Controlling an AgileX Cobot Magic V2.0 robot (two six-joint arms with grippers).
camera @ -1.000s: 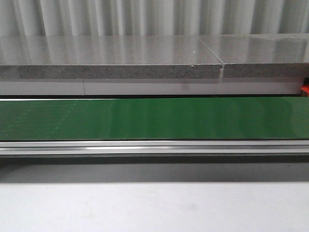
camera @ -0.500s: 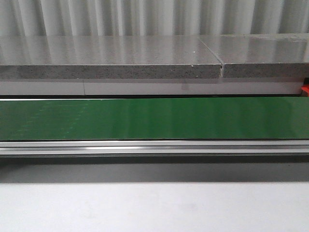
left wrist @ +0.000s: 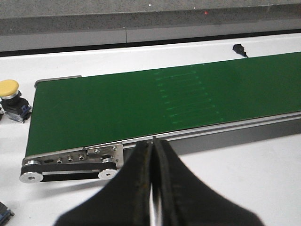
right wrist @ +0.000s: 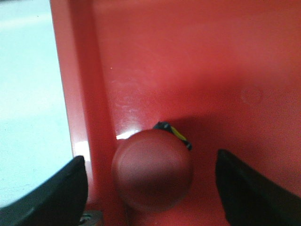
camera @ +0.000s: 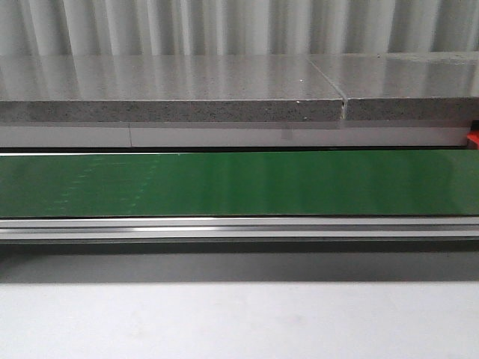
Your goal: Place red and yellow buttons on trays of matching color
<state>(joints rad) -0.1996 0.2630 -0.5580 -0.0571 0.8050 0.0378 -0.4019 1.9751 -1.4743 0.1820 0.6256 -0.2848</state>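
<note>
In the right wrist view a red button stands inside the red tray, close to its side wall. My right gripper is open, one black finger on each side of the button and apart from it. The left wrist view has a yellow button on a dark body, resting on the white table beside the end of the green belt. My left gripper is shut on nothing and hovers over the table at the belt's near rail. No yellow tray is in view.
The green conveyor belt spans the front view, with a grey stone ledge behind it. A sliver of red shows at the far right edge. A small dark part lies near the belt's roller end.
Faint marks on the green belt have drifted to the right in the front view. Nothing else there has changed.
</note>
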